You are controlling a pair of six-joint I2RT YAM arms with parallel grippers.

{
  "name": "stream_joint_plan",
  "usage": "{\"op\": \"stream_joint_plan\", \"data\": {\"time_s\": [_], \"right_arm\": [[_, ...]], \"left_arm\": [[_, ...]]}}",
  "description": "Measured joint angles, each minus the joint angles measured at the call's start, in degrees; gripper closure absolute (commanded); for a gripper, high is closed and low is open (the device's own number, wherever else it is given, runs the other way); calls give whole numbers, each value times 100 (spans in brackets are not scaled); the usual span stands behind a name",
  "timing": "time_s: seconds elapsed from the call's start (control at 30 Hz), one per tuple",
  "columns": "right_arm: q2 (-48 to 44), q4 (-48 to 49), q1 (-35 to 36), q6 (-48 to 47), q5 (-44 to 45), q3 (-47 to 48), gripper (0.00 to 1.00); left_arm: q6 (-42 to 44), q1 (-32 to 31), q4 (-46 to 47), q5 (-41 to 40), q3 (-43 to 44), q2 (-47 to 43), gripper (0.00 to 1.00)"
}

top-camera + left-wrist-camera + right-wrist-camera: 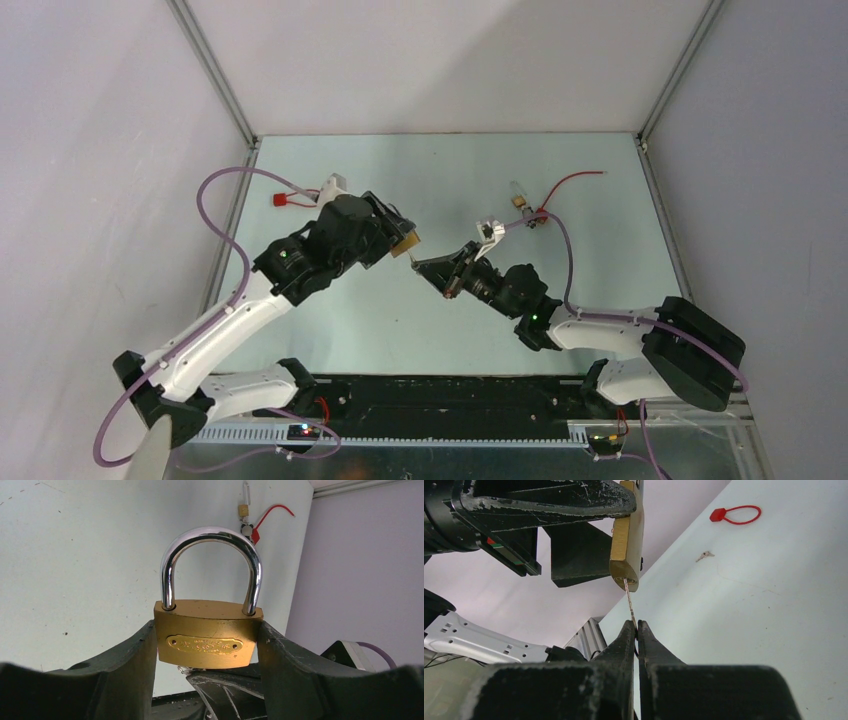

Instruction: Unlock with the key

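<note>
My left gripper [402, 238] is shut on the sides of a brass padlock [207, 640] and holds it above the table. Its silver shackle [212, 535] is closed. My right gripper [636, 626] is shut on the key [629, 602], a thin silvery blade rising from the fingertips to the keyhole in the padlock's underside [625, 575]. I cannot tell how deep the key sits. In the top view the right gripper [422, 266] is just below and right of the padlock [406, 240]. In the left wrist view, a silvery bit of the key [181, 670] shows under the lock.
A small brass padlock [519, 200] with a red wire [572, 178] lies at the back right, also in the left wrist view [243, 510]. A red tag [283, 199] lies at the back left, also in the right wrist view [719, 515]. A spare small key [704, 556] lies on the table.
</note>
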Motion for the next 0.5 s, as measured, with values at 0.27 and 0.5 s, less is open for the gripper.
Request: {"op": "stream_joint_plan", "data": {"time_s": [0.27,0.5], "right_arm": [[-98,-26,-166,31,-319,13,100],[-448,-802,-433,153,-754,247,100]], "left_arm": [[15,-26,214,2,-96,-111,100],[28,-44,393,15,-98,-116,100]]}}
